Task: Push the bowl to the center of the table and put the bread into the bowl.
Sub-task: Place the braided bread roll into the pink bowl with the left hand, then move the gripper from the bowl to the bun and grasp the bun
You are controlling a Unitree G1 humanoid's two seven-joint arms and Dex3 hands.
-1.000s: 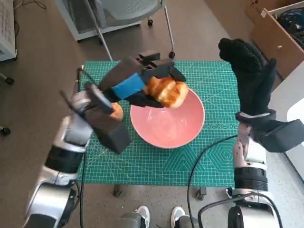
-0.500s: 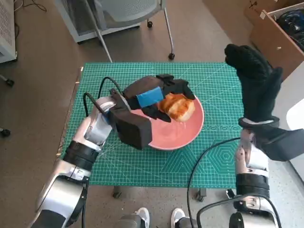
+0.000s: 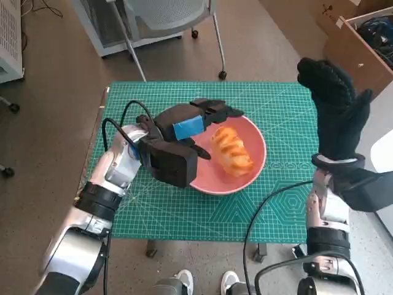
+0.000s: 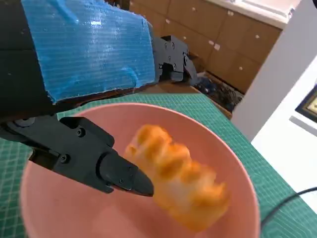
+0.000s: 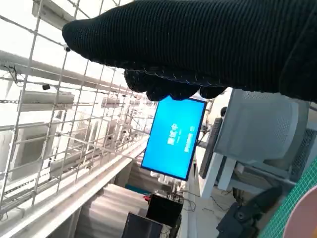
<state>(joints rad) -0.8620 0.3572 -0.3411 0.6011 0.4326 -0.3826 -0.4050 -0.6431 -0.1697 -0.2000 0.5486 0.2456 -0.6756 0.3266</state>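
The left hand [image 3: 198, 123] sits mid-frame in the head view, over the left rim of the bowl [image 3: 255, 169], fingers spread and holding nothing. In the left wrist view one black finger [image 4: 116, 171] points at the bread [image 4: 176, 183], and a thin gap seems to separate them, though I cannot be sure. The bread [image 3: 232, 150] lies inside the bowl, right of center in the head view: an oblong, golden-brown roll with darker ridges across its top. The bowl is pink and shallow, near the middle of the green mat [image 3: 276, 209]. The right hand [image 3: 334, 110] is raised at the frame's right edge, fingers loosely extended, empty. The placing step looks finished; next the left hand likely needs only to lift clear without nudging the bowl.
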